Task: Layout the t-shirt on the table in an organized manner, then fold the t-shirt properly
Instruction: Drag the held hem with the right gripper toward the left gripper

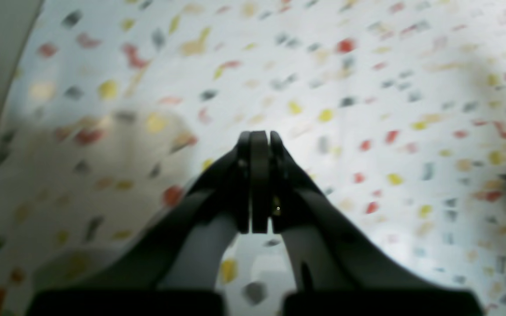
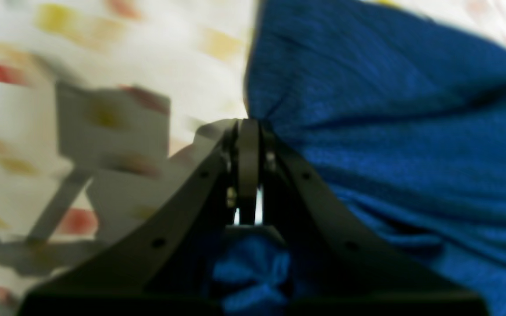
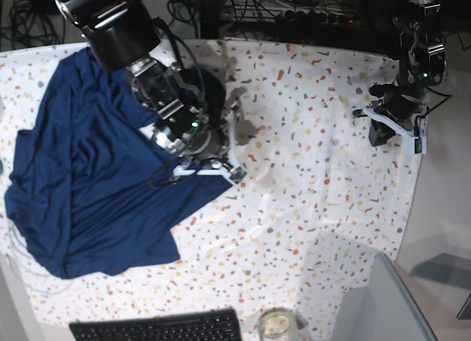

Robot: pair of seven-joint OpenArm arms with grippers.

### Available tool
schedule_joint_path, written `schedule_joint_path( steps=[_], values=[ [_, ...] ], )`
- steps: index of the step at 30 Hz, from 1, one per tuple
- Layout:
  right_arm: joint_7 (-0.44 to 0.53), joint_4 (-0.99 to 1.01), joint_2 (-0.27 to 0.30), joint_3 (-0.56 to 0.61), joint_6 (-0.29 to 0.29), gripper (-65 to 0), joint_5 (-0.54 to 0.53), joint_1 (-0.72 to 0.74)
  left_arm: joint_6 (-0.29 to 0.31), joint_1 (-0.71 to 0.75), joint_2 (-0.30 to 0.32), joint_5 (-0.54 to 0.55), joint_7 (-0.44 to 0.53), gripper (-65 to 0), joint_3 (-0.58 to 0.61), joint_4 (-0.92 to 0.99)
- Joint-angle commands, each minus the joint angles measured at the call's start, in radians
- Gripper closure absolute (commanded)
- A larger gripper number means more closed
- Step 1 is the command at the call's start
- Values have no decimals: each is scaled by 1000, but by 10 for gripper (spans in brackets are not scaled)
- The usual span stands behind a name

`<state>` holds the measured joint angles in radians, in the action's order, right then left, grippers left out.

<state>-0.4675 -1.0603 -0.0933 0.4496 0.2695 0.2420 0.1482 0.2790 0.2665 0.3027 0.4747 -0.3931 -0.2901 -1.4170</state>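
We see the right gripper (image 2: 248,131) clamped on an edge of the t-shirt (image 3: 88,179); the garment lies rumpled on the table (image 3: 309,171) — base-view left; the left gripper (image 1: 259,138) is closed, empty — hovering over bare cloth.

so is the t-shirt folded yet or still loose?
Loose: the t-shirt lies rumpled and unfolded on the table, its edge pinched in the shut right gripper.

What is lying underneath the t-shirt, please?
The t-shirt lies on the table, whose speckled white cloth shows all around it. Whatever is beneath the fabric itself is covered and cannot be seen.
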Motion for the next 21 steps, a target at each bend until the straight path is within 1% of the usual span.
schedule_joint_path(
  steps=[1, 3, 6, 7, 8, 9, 11, 13, 15, 16, 21],
  values=[
    [16, -18, -20, 2, 3, 0, -7, 12, 3, 6, 6, 8, 19, 0, -8, -23],
    [14, -21, -33, 13, 3, 0, -7, 11, 22, 21, -4, 9, 19, 0, -16, -40],
    [14, -27, -33, 70, 3, 0, -7, 11, 76, 52, -23, 9, 19, 0, -16, -66],
    [14, -31, -33, 90, 1, 0, -7, 11, 101, 61, -26, 9, 19, -44, -16, -75],
    [14, -41, -33, 105, 1, 0, -7, 11, 127, 69, -32, 9, 19, -107, -16, -84],
    [14, -53, -33, 120, 1, 0, -7, 9, 141, 70, -40, 9, 19, -176, -16, -91],
    [14, -74, -33, 137, 1, 0, -7, -5, 147, 83, -56, 9, 19, -293, -16, -92],
    [14, -91, -33, 151, 1, 0, -7, -11, 147, 80, -70, 9, 19, -377, -5, -86],
    [14, -93, -33, 170, 1, 0, -7, -19, 148, 75, -89, 9, 19, -426, -5, -81],
    [14, -93, -33, 176, 1, 0, -7, -23, 148, 66, -96, 9, 19, -438, -5, -81],
    [14, -93, -33, 222, 1, 0, -7, -35, 148, 29, -122, 9, 18, -451, -4, -66]
  ],
)
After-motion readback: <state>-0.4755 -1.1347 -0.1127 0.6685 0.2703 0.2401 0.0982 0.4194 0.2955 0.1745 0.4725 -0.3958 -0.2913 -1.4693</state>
